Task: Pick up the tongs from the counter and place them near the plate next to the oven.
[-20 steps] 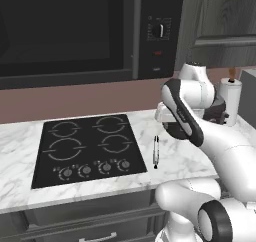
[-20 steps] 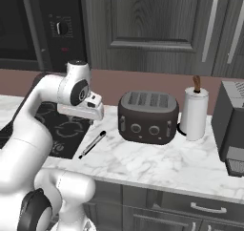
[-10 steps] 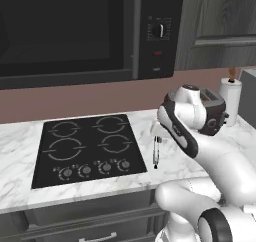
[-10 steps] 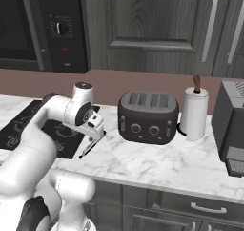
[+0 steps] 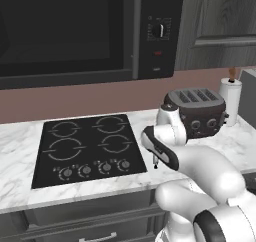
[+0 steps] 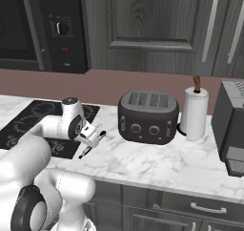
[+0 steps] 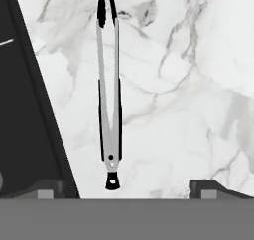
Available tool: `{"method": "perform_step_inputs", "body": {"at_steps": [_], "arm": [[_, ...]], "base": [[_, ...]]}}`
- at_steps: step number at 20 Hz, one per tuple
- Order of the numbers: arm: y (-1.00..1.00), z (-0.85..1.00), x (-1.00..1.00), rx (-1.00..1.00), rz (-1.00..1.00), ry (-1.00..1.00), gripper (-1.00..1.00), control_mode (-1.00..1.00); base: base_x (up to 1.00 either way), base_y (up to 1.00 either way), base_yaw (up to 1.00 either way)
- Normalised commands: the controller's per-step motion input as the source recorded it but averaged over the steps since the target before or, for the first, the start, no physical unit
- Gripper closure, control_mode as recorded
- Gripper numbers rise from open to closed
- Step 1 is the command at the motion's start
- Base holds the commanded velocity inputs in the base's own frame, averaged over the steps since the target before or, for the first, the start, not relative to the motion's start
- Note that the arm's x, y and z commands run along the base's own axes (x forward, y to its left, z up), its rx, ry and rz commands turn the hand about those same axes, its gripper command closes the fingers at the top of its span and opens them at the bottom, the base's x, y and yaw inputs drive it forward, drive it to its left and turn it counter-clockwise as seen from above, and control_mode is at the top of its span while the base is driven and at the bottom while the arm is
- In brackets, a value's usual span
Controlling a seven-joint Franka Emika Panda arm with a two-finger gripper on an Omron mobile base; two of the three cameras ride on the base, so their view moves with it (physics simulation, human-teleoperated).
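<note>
The tongs (image 7: 109, 100) lie flat on the white marble counter (image 7: 173, 110), just right of the black cooktop (image 7: 25, 110); they are slim and silvery with dark tips. My gripper (image 7: 126, 189) hangs open right above their near end, its fingertips (image 7: 47, 189) spread wide to either side, and nothing is held. From the right base, the gripper (image 6: 95, 138) sits low over the counter (image 6: 143, 163), with one end of the tongs (image 6: 85, 152) poking out below it. My arm covers most of the tongs (image 5: 155, 163) from the left base. The plate and the oven are out of view.
A dark toaster (image 6: 147, 116) and a paper towel roll (image 6: 194, 113) stand to the right of the gripper. A dark appliance (image 6: 231, 125) sits at the far right. The cooktop (image 5: 87, 146) lies to the left, under a black microwave (image 5: 75, 31) with a dial.
The arm has folded down and the hand has dropped from above the counter to just over the tongs. The tongs have not moved.
</note>
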Motion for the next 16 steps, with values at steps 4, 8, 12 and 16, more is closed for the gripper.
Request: {"method": "perform_step_inputs", "body": {"at_steps": [4, 8, 12, 16], "arm": [[-0.06, -0.24, 0.49, 0.0, -0.01, 0.02, -1.0, -1.0], [-0.06, -0.21, 0.51, 0.0, 0.0, 0.06, -1.0, -1.0], [0.0, -0.36, 0.48, -0.03, 0.0, 0.0, -1.0, -1.0], [0.0, -0.32, 0.52, 0.0, 0.0, 0.0, -1.0, -1.0]], "base": [[0.0, 0.0, 0.0], [0.0, 0.0, 0.0], [0.0, 0.0, 0.0], [0.0, 0.0, 0.0]]}}
